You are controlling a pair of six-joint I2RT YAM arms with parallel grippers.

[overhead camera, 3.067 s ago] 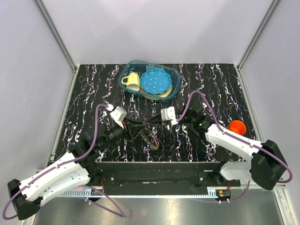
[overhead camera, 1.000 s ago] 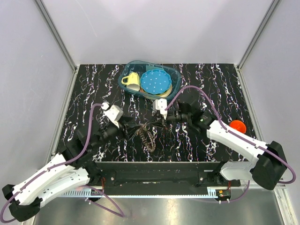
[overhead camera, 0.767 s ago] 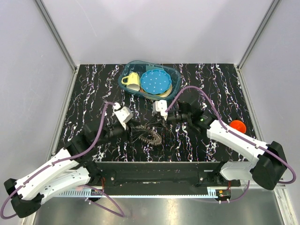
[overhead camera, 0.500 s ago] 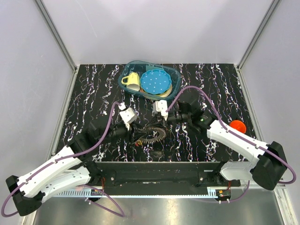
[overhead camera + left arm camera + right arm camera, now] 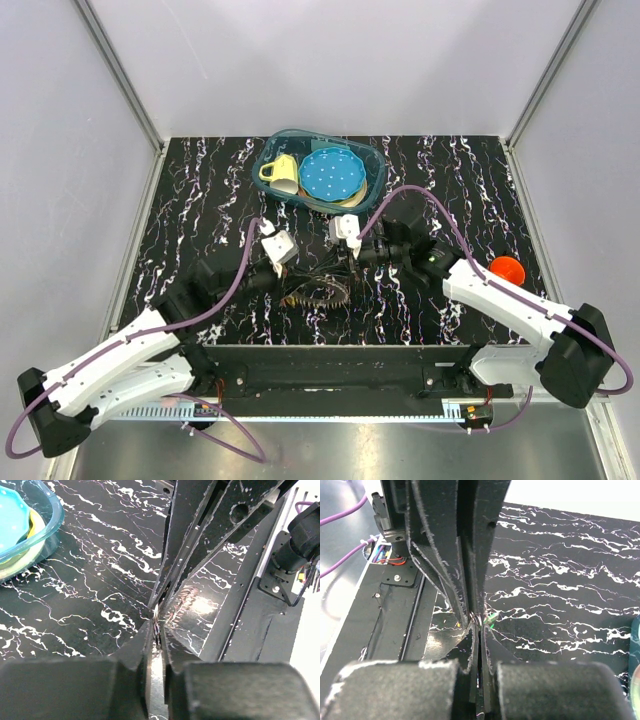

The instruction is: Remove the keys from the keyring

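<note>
Both grippers meet tip to tip over the middle of the black marbled table. My left gripper (image 5: 303, 272) is shut on the thin metal keyring (image 5: 157, 624), which sits edge-on between its pads. My right gripper (image 5: 338, 266) faces it and is shut on the same keyring (image 5: 481, 619). A green key (image 5: 490, 618) sticks out beside the right fingertips, and a yellow speck (image 5: 457, 625) shows on the other side. The grey-brown fan-shaped fob (image 5: 318, 294) hangs just below the tips. The other keys are hidden.
A clear tub (image 5: 372, 160) at the back holds a yellow cup (image 5: 279, 171) and a blue dotted plate (image 5: 331, 174). An orange cup (image 5: 507, 270) stands by the right arm. A black rail (image 5: 340, 365) runs along the near edge.
My left gripper has moved right and away from the near edge, closing in on the right gripper. The fob has stayed under the tips.
</note>
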